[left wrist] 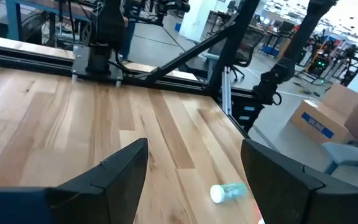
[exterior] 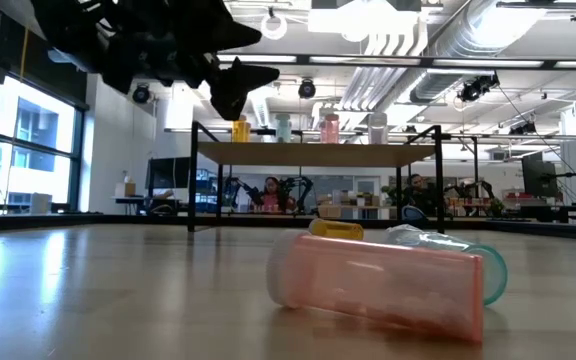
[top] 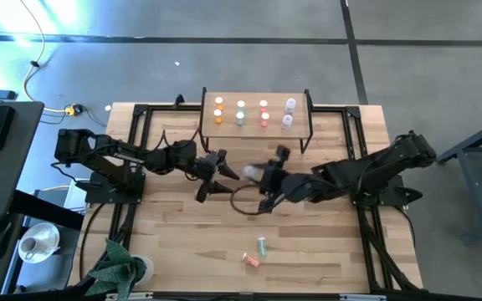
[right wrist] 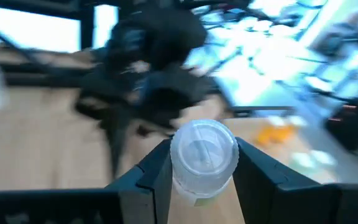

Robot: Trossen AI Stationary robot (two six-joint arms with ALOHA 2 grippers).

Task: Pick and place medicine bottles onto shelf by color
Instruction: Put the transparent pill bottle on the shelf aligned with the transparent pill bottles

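The shelf stands at the table's far middle with orange, green, pink and white bottles in rows on its top. My right gripper is at the table's middle, shut on a clear white-capped bottle. Facing it just to the left, my left gripper stands open and holds nothing; its fingers show wide apart. A green bottle and a pink bottle lie on their sides near the front edge, the pink bottle nearest the low camera. My right gripper pinches the clear bottle by its side walls between its two fingers. The bottle's round capped end faces back toward the wrist. The fingers come from the table's right, slanting slightly down. The bottle is lifted clear of the table.
A dark cable loop hangs from the right gripper's wrist. Black frame rails run along both sides. A potted plant sits at the near left corner. People show far behind the shelf in the low view.
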